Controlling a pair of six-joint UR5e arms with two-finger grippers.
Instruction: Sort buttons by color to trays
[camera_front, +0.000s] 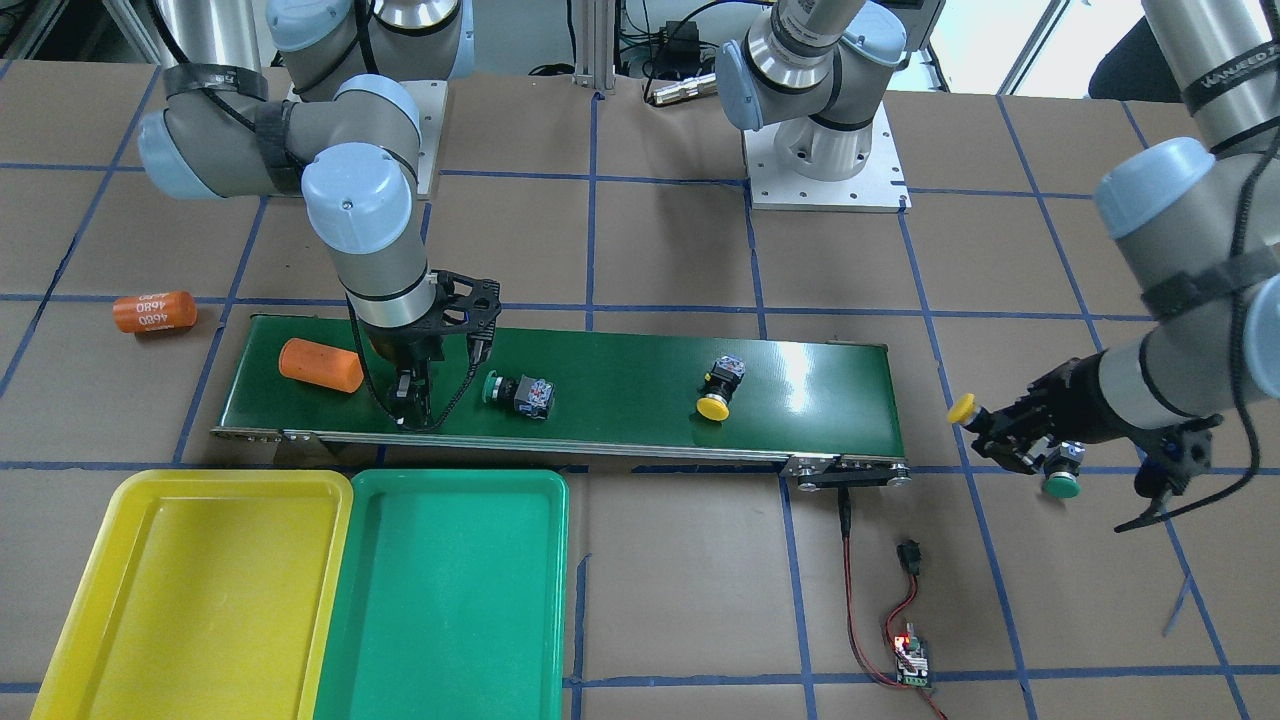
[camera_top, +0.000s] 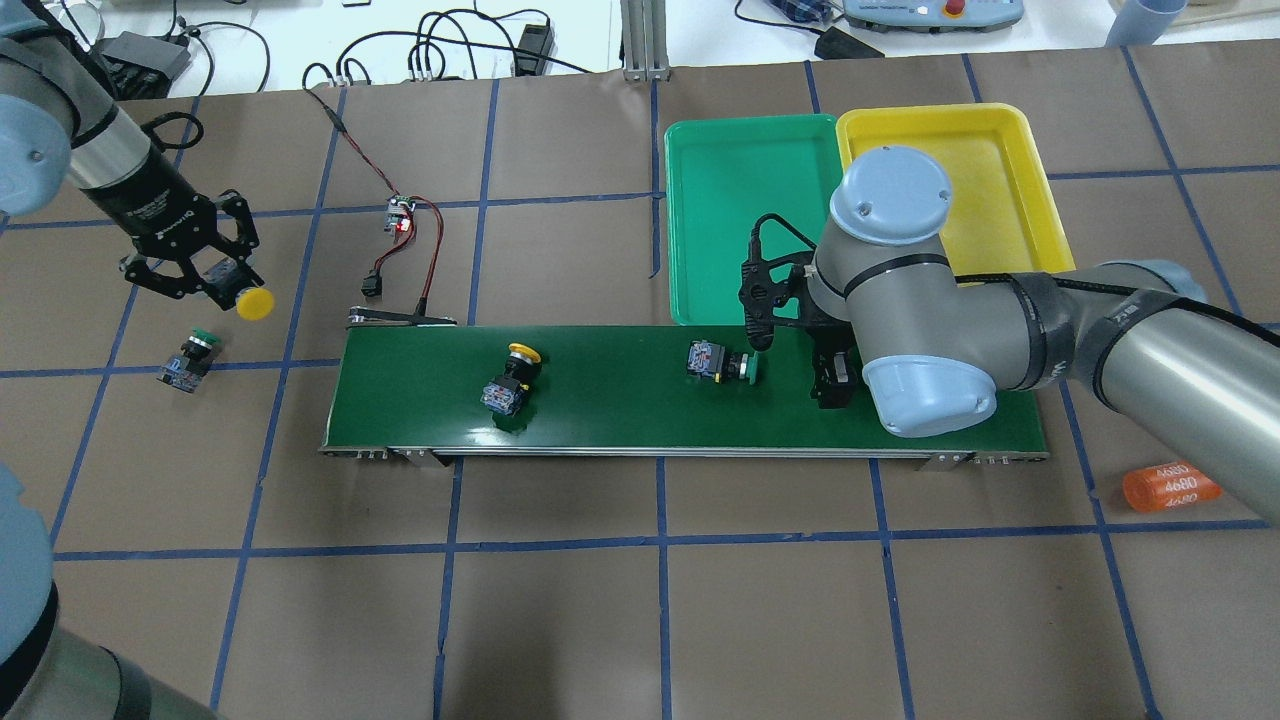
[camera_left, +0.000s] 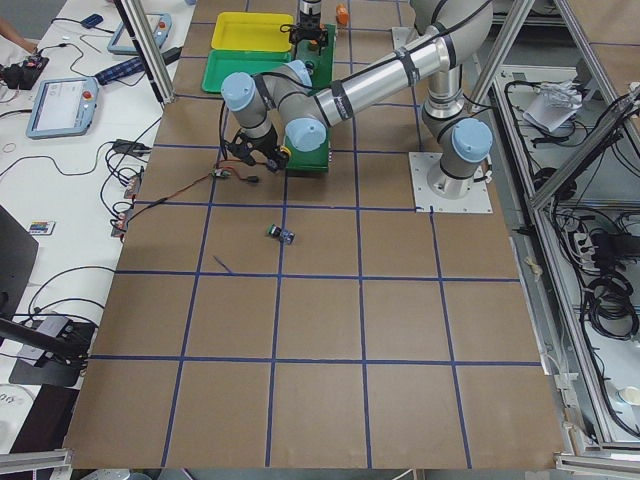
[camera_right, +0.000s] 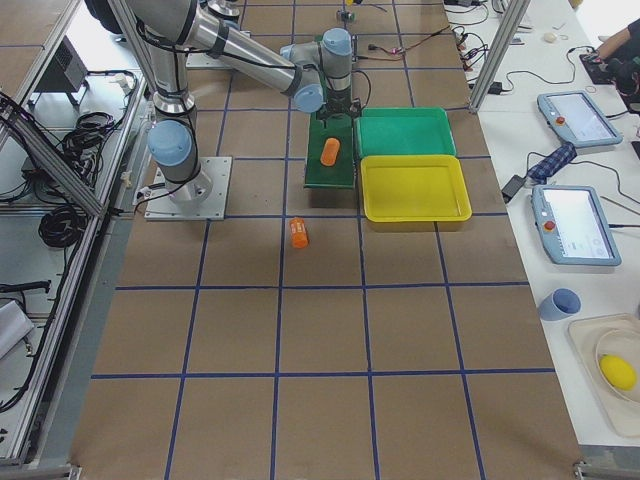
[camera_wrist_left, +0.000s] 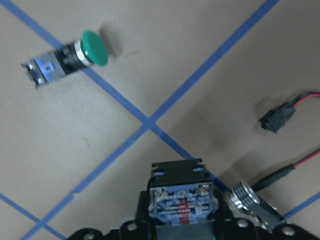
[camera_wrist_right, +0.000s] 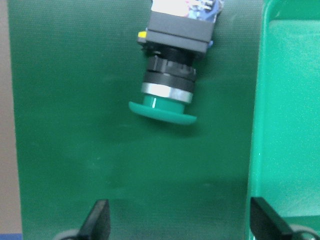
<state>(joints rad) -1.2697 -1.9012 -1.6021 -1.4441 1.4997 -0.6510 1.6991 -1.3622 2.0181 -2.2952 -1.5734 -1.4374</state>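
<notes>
My left gripper (camera_top: 215, 285) is shut on a yellow button (camera_top: 255, 303) and holds it above the table, left of the belt's end. The button's body shows between the fingers in the left wrist view (camera_wrist_left: 182, 205). A green button (camera_top: 188, 360) lies on the brown table beside it, also in the left wrist view (camera_wrist_left: 70, 55). My right gripper (camera_front: 410, 395) is open and empty over the belt, just beside a green button (camera_front: 520, 392) lying on its side (camera_wrist_right: 170, 75). A second yellow button (camera_front: 720, 388) lies mid-belt. The yellow tray (camera_front: 200, 590) and green tray (camera_front: 450, 590) hold nothing.
The dark-green conveyor belt (camera_front: 620, 350) carries an orange cylinder (camera_front: 320, 365) beside my right gripper. Another orange cylinder marked 4680 (camera_front: 153, 312) lies on the table beyond the belt's end. A small controller board (camera_front: 912, 655) with red-black wires sits near the belt's other end.
</notes>
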